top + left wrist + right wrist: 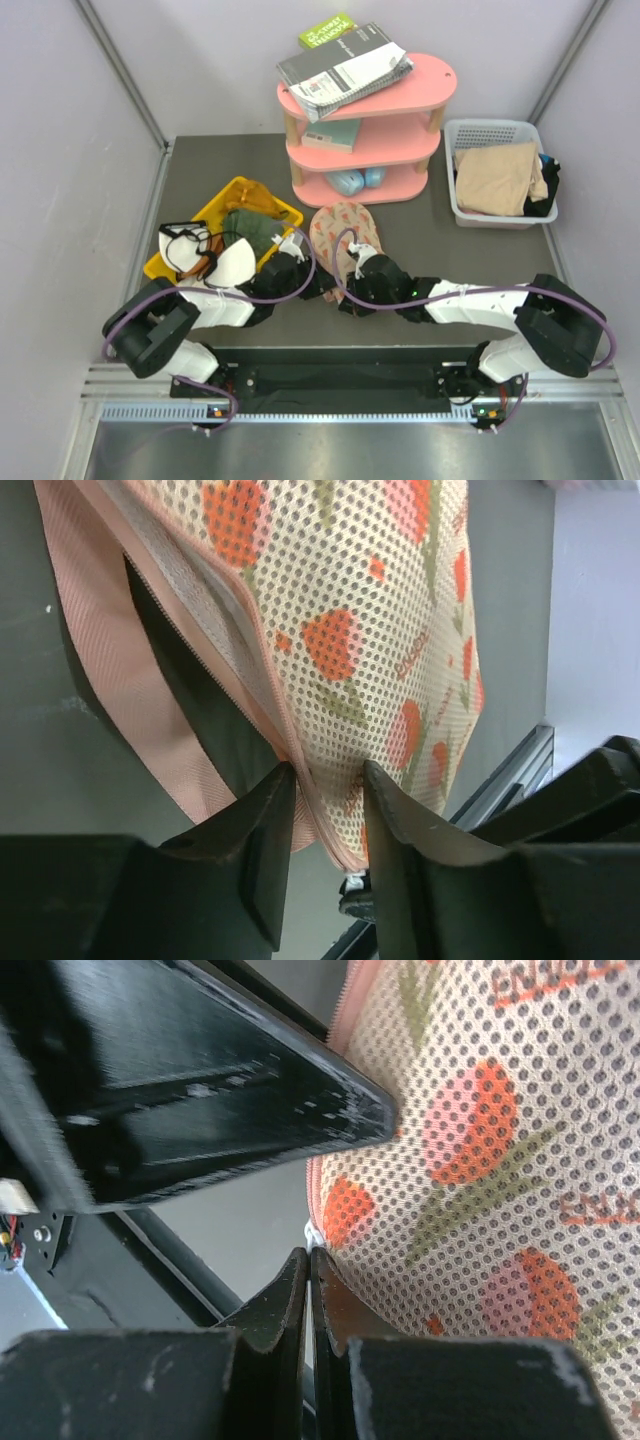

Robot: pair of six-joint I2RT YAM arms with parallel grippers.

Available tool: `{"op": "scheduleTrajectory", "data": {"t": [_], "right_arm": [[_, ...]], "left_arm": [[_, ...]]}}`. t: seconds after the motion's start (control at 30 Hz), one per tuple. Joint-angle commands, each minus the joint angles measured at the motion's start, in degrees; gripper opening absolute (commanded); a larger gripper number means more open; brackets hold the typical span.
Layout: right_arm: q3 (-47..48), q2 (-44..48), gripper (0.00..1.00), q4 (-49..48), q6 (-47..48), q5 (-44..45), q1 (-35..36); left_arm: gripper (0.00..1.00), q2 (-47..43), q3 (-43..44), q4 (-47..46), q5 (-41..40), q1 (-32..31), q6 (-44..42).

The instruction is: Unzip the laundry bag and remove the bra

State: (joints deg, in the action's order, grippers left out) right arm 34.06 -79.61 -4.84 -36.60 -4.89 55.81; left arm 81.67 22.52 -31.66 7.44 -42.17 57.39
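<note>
The laundry bag (345, 238) is laid flat on the table (470, 255), approx. in the middle, just in front of the pink shelf (400, 85) and to the right of the yellow bin (215, 203). Its near edge is reached by both grippers. The left gripper (330, 780) is closing on the bag's pink-trimmed rim, w/ mesh fabric btw. the fingers (262, 850). The right gripper (308, 1265) is pressed closed at the same rim, slightly to the right; whether sth. is pinched cannot be told. A white basket (485, 125) w/ beige cloth (495, 178) is placed at the far right.
</note>
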Motion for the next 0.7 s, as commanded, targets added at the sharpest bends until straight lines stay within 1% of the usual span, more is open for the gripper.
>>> {"op": "scheduleTrajectory", "data": {"t": [0.0,0.1,0.23,0.27,0.33,0.47,0.67], "right_arm": [[2.9,0.0,0.00,-2.7,0.5,-1.0,0.2],[2.9,0.5,0.00,-2.5,0.6,-0.8,0.2],[2.8,0.4,0.00,-2.4,0.5,-0.7,0.2],[2.9,0.4,0.00,-2.3,0.6,-0.7,0.3],[2.9,0.2,0.00,-2.4,0.6,-0.8,0.1],[2.6,0.2,0.00,-2.2,0.6,-0.9,0.2],[2.1,0.8,0.00,-2.2,0.2,-1.3,0.2]], "left_arm": [[0.38,2.9,0.7,-5.9,-0.4,-0.9,1.9],[0.35,3.7,0.6,-6.4,-0.6,-1.4,2.3],[0.16,3.9,0.6,-6.6,-0.7,-1.8,2.5],[0.07,4.0,0.6,-6.7,-0.8,-1.8,2.6],[0.00,4.1,0.7,-6.7,-0.7,-1.8,2.6],[0.00,3.9,0.9,-7.0,-0.2,-1.8,1.9],[0.00,3.2,1.6,-4.8,-1.4,-1.5,0.2]]}}
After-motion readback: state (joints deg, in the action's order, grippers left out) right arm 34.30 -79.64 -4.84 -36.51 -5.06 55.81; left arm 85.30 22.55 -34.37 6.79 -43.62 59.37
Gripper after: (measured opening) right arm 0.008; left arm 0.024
